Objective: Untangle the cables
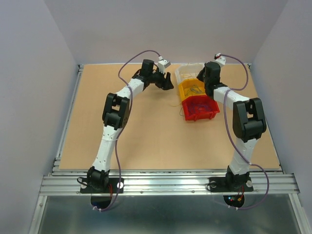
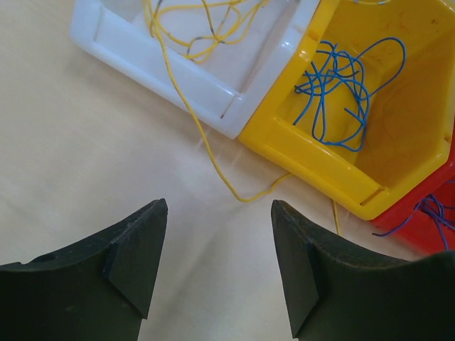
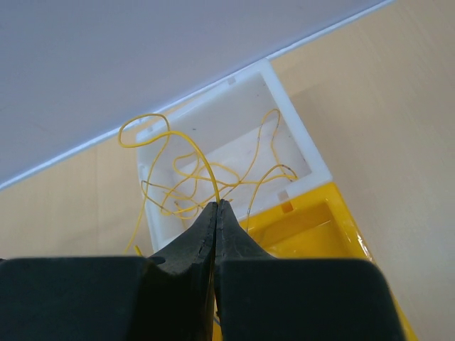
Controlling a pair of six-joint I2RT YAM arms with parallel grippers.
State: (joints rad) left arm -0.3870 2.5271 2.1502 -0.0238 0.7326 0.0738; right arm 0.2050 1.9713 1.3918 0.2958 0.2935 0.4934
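Three bins sit together on the worktop [image 1: 146,136]: white bin [image 2: 178,78], yellow bin [image 2: 313,170], red bin [image 1: 200,109]. The left hand [image 2: 219,206] hangs wide and empty just short of them. The right hand [image 3: 217,206], above the white bin, is pinched tight on a yellow cable [image 3: 206,167] that loops back into that bin. A yellow tail [image 2: 206,145] spills over the white rim onto the worktop and lies slantwise just ahead of the left hand, the nearer one. The left wrist view shows the blue cable [image 2: 334,92] in the yellow bin.
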